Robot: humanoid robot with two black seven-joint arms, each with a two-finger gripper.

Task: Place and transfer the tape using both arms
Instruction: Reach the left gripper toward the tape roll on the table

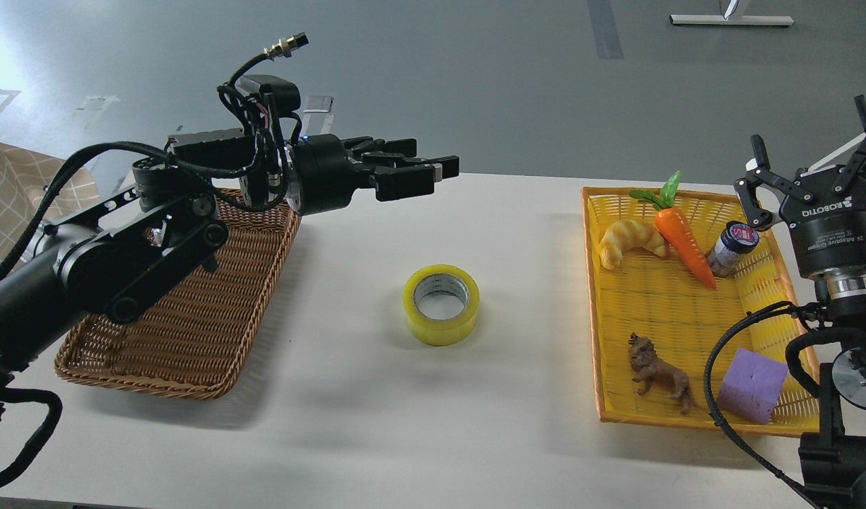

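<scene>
My left gripper point(422, 172) hangs in the air past the far corner of the wicker basket point(185, 318), pointing toward the middle of the table point(334, 424); its fingers have nothing between them, though seen side-on I cannot tell for certain whether they are open or closed. Below and just ahead of it, nearer to me, the tape point(442, 304) lies flat on its side on the bare table, core upward, touched by neither hand (so the carrying part is, I judge, not yet done on this side). Well off to the tape's right, my right gripper point(811, 159) points up beside the yellow tray point(595, 297), fingers spread wide and empty; the croissant point(630, 240), carrot point(683, 244), small jar point(733, 247), toy lion point(659, 375) and purple block point(753, 385) lie in the tray beside it. What seems left: my left hand picking up the tape and setting it in the basket behind it.
</scene>
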